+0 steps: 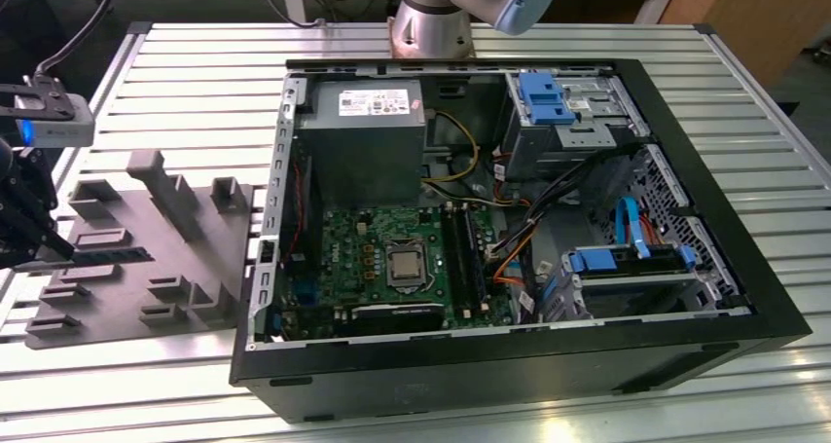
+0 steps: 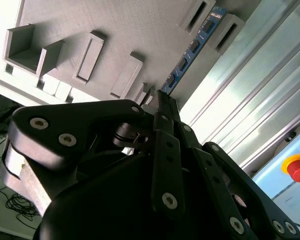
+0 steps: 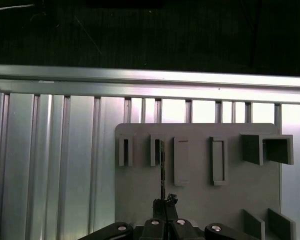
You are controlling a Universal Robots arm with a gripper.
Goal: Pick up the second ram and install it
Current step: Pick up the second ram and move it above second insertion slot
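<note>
Black gripper (image 3: pixel 164 204) sits low over the grey moulded holder tray (image 3: pixel 140 200), pinched nearly shut on the near end of the second ram (image 2: pixel 190 50), a thin blue chip-studded stick. Its long axis runs straight away from the gripper, along the tray.

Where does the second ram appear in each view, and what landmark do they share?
Exterior view: the second ram is held over the grey holder tray at the exterior view's left, in the gripper.
Second wrist view: the second ram runs diagonally away from the gripper.
First wrist view: the second ram is edge-on, a thin line beyond the gripper.
Shared landmark: the grey holder tray's slots.
</note>
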